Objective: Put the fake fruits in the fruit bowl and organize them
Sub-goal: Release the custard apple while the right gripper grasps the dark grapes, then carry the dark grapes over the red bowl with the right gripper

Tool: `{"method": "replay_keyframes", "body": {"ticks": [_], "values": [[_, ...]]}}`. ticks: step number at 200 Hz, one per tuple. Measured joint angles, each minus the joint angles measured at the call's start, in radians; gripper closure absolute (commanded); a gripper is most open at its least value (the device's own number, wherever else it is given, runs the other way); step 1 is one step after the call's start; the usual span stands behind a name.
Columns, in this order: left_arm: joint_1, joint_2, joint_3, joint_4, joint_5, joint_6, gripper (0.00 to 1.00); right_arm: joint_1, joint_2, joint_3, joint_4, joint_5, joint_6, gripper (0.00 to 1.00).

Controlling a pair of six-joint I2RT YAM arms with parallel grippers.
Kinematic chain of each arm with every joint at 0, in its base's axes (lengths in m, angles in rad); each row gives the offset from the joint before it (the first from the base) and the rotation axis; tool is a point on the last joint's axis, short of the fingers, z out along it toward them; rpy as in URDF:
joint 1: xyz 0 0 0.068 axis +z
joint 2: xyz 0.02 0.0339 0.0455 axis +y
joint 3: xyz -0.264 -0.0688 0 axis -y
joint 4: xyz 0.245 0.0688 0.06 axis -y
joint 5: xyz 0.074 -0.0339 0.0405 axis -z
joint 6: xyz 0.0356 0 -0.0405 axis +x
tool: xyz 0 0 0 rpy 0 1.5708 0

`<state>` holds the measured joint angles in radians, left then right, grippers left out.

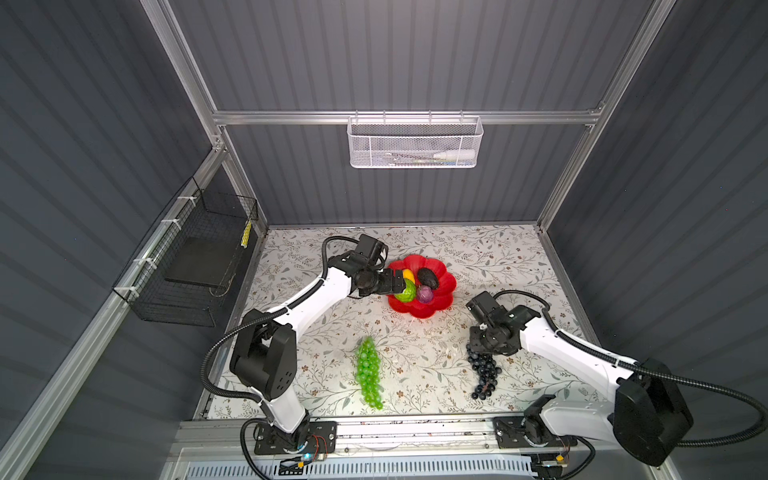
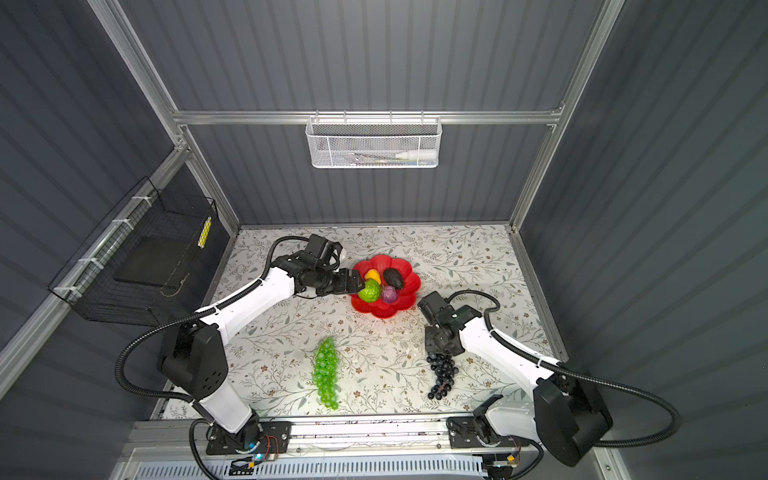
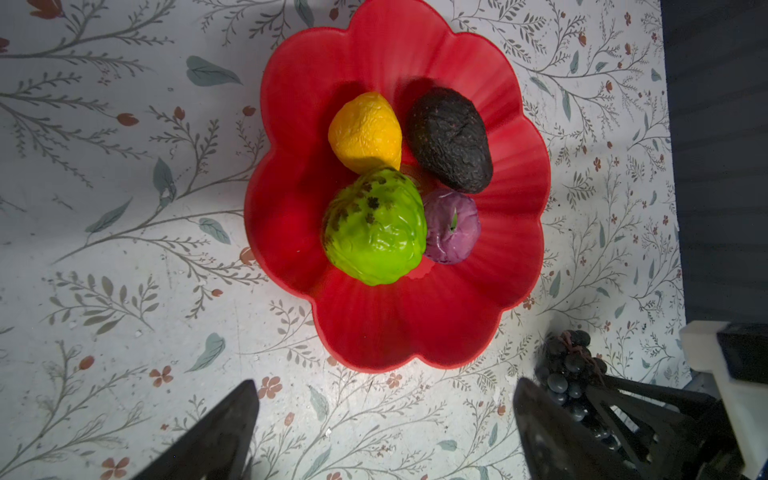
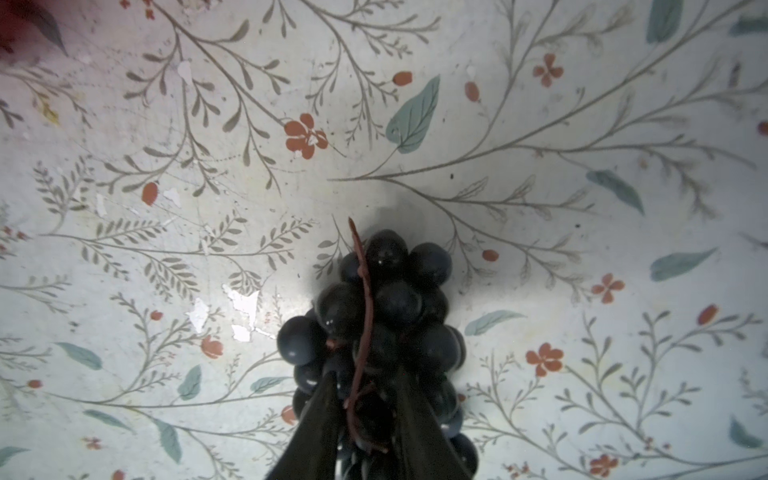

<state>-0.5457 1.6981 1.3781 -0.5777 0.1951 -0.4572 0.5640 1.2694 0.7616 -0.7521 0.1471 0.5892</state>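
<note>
The red flower-shaped fruit bowl (image 1: 419, 309) (image 2: 384, 309) (image 3: 415, 332) holds a yellow pear (image 3: 365, 131), a black avocado (image 3: 451, 139), a bright green bumpy fruit (image 3: 374, 226) and a small purple fruit (image 3: 453, 226). My left gripper (image 1: 401, 284) (image 3: 382, 432) hangs open above the bowl's left edge, with nothing between its fingers. A green grape bunch (image 1: 368, 374) (image 2: 326, 374) lies on the table in front of the bowl. My right gripper (image 1: 478, 349) (image 4: 365, 399) is closing on the stem end of the dark grape bunch (image 1: 484, 376) (image 4: 386, 291), which lies on the table at the right.
A white mesh basket (image 1: 413, 143) hangs on the back wall. On the left wall there is a black wire basket (image 1: 195, 266). The floral table (image 1: 415, 361) ends at an aluminium rail (image 1: 415, 432) in front, where both arm bases are mounted.
</note>
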Motion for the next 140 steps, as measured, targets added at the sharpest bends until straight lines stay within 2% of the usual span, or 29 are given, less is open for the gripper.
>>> {"method": "replay_keyframes", "body": {"ticks": [49,140], "values": [[0.005,0.0,0.0,0.0,0.009,-0.008,0.04,0.0,-0.017,-0.005,0.0,0.014,0.003,1.0],[0.005,0.0,0.0,0.0,0.008,-0.019,0.05,0.001,-0.133,-0.004,-0.016,0.015,0.006,1.0]]}}
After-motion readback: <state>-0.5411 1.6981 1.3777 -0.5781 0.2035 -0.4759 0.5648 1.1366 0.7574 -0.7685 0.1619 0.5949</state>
